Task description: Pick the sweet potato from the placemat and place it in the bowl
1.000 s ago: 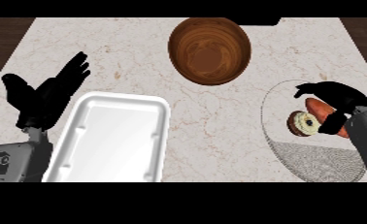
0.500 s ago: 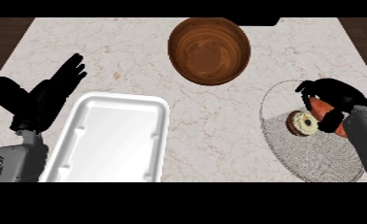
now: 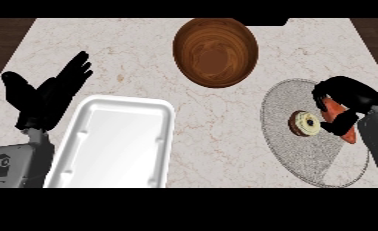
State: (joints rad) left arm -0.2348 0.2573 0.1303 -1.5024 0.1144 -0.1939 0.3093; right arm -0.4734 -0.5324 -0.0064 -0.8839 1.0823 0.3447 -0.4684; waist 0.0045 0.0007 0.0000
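Right hand (image 3: 345, 102) at the right edge, fingers curled down over the orange sweet potato (image 3: 338, 111) and clamped on it, still on the grey round placemat (image 3: 310, 160). Just left of that hand, on the same mat, a small frosted cupcake (image 3: 304, 124). Left hand (image 3: 46, 94) resting open at the left edge, fingers straight and pointing up, beside the white tray (image 3: 111, 145). Brown wooden bowl (image 3: 215, 51) farther up the marbled desk (image 3: 221, 115), well apart from the placemat, with bare desk between.
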